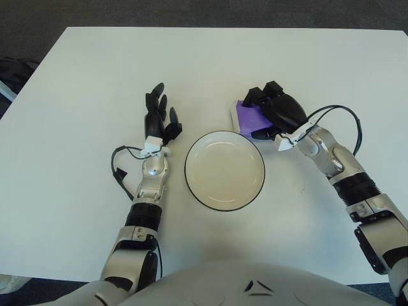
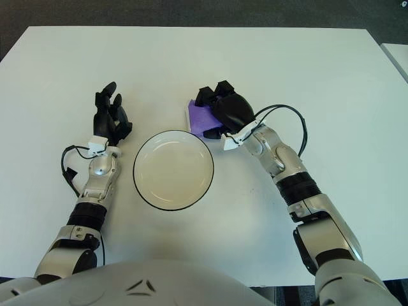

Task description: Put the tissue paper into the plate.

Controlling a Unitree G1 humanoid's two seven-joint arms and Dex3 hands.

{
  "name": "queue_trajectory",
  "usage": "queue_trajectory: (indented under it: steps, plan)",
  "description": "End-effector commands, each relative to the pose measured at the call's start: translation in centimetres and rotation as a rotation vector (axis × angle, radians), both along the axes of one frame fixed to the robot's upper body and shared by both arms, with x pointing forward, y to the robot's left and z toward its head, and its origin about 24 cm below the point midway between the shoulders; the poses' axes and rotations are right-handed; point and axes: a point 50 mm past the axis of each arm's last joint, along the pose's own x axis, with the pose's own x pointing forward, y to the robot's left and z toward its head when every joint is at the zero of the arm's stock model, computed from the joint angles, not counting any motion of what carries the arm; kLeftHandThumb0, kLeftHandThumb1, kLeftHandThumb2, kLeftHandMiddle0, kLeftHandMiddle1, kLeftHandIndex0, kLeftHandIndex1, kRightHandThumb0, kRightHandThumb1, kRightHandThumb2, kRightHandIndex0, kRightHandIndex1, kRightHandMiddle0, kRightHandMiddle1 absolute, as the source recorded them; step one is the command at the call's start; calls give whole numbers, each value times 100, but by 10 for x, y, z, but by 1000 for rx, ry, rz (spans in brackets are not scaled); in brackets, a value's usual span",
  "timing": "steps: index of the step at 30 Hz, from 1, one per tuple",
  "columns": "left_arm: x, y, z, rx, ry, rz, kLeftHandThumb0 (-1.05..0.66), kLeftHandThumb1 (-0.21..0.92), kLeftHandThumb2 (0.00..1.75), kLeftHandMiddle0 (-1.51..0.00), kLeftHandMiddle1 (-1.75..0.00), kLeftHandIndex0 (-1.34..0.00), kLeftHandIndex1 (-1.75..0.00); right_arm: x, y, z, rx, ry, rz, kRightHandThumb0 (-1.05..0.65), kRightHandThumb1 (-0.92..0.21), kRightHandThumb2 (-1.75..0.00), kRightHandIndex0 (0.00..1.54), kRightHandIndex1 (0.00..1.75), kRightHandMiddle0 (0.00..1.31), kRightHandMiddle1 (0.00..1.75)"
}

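Note:
A purple tissue paper pack (image 1: 246, 116) lies on the white table just beyond the right rim of a white plate (image 1: 224, 171) with a dark edge. My right hand (image 1: 261, 116) covers the pack's right half, its black fingers (image 1: 256, 95) curled over the far edge and the thumb at the near edge, closed on it. The pack's right part is hidden under the palm. My left hand (image 1: 159, 118) shows left of the plate with its fingers spread, holding nothing. The plate is empty.
The white table (image 1: 76, 95) stretches wide on all sides of the plate. A black cable (image 1: 120, 167) loops by my left wrist and another (image 1: 344, 115) arcs over my right forearm. Dark floor lies beyond the table's far edge.

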Motion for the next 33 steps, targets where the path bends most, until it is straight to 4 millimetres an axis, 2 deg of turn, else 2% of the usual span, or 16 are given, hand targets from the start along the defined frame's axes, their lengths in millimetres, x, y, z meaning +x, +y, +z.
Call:
queue_trajectory:
  steps: [1, 5, 7, 10, 19, 33]
  plan:
    - [-22, 6, -46, 13, 189, 20, -71, 92, 80, -39, 0, 0, -76, -1, -4, -6, 30, 14, -21, -45, -39, -122, 115, 175, 55, 175]
    - [-22, 6, -46, 12, 188, 19, -71, 92, 80, -40, 0, 0, -76, 2, -5, 2, 60, -14, -23, -45, -39, -122, 117, 175, 55, 175]
    - [-22, 6, -46, 12, 188, 18, -71, 92, 80, -40, 0, 0, -77, 5, -6, 11, 78, -37, -25, -45, -39, -122, 117, 175, 55, 175]
    - [-22, 6, -46, 14, 188, 18, -71, 92, 80, -39, 0, 0, -77, 9, -9, 34, 119, -99, -25, -45, -40, -121, 119, 175, 55, 175]
    - [-23, 6, -46, 15, 187, 15, -71, 92, 80, -39, 0, 0, -77, 2, -4, 71, 247, -277, -13, -44, -42, -118, 121, 175, 53, 175]
    - [-24, 4, -47, 14, 185, 13, -70, 92, 80, -40, 0, 0, -77, -11, 2, 96, 437, -361, 63, -43, -43, -117, 124, 175, 52, 175]
